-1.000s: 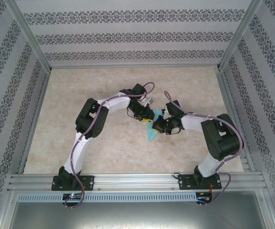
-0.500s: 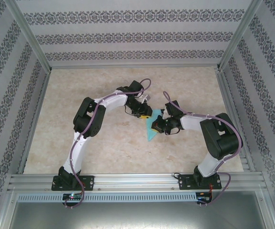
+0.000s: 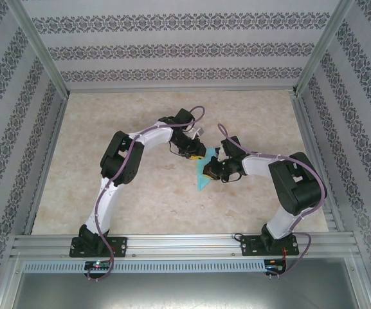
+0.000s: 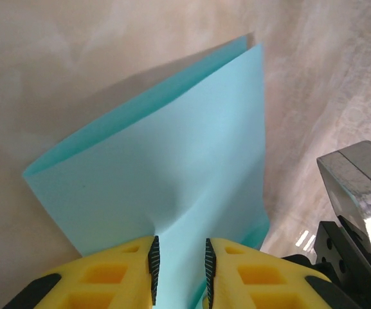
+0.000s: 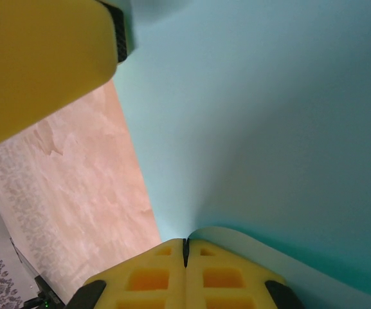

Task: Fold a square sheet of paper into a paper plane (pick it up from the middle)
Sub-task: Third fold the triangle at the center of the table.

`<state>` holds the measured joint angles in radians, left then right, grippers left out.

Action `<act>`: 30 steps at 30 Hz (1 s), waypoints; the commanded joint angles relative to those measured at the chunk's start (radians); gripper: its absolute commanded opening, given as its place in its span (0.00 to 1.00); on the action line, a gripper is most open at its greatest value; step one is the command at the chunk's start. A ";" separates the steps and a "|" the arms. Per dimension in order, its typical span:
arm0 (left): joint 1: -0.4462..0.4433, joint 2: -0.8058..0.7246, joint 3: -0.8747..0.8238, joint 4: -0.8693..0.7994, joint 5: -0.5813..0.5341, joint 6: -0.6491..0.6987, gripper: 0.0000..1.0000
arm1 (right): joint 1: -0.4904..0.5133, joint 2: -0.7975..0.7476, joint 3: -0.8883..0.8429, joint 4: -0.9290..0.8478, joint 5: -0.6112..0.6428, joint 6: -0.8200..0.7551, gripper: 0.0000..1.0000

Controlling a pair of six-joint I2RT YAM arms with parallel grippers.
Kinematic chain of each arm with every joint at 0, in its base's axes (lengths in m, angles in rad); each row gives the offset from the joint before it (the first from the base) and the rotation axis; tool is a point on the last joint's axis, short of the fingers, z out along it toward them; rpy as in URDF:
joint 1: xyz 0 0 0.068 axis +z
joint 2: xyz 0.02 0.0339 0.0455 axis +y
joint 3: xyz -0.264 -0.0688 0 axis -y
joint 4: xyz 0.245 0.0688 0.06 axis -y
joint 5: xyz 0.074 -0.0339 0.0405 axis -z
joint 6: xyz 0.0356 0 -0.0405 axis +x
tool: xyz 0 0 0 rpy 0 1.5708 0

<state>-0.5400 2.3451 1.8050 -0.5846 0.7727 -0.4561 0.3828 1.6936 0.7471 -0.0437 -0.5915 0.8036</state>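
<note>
While the right gripper (image 5: 185, 248) is clamped tight on the sheet of paper (image 4: 172, 148) at the middle of the table (image 3: 121, 116), the left gripper (image 4: 180, 248) fingers sit slightly apart astride its edge (grip unclear). Opposing pulls could tear it or skew the crease.

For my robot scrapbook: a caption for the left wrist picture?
Left gripper, yellow fingers apart, straddles the folded light turquoise-blue paper sheet.

- Left gripper (image 3: 198, 156) and right gripper (image 3: 212, 168) crowded the middle of the table (image 3: 153, 206), close together at the paper sheet (image 3: 202, 181), with hardly a gap to pass between them
- Both arms arched in from the near edge, leaving the near middle between them open
- Bare tabletop lay open elsewhere (far side, left, right)
- Frame posts (image 3: 40, 51) and patterned walls (image 3: 172, 51) closed the sides
</note>
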 commanded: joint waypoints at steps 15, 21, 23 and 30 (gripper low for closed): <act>0.008 0.037 -0.006 -0.028 -0.023 0.028 0.29 | 0.019 0.019 0.021 0.057 -0.018 -0.008 0.03; 0.007 0.036 -0.008 -0.026 -0.021 0.027 0.29 | 0.022 0.032 0.027 0.065 -0.024 -0.007 0.03; 0.008 0.036 -0.008 -0.027 -0.020 0.029 0.29 | 0.022 0.037 0.028 0.060 -0.021 -0.009 0.03; 0.008 0.037 -0.010 -0.026 -0.018 0.026 0.29 | 0.021 0.038 0.023 0.092 -0.010 0.015 0.03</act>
<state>-0.5400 2.3573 1.8050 -0.5873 0.7696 -0.4496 0.3958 1.7241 0.7536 0.0151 -0.5961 0.8097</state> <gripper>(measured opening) 0.292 0.049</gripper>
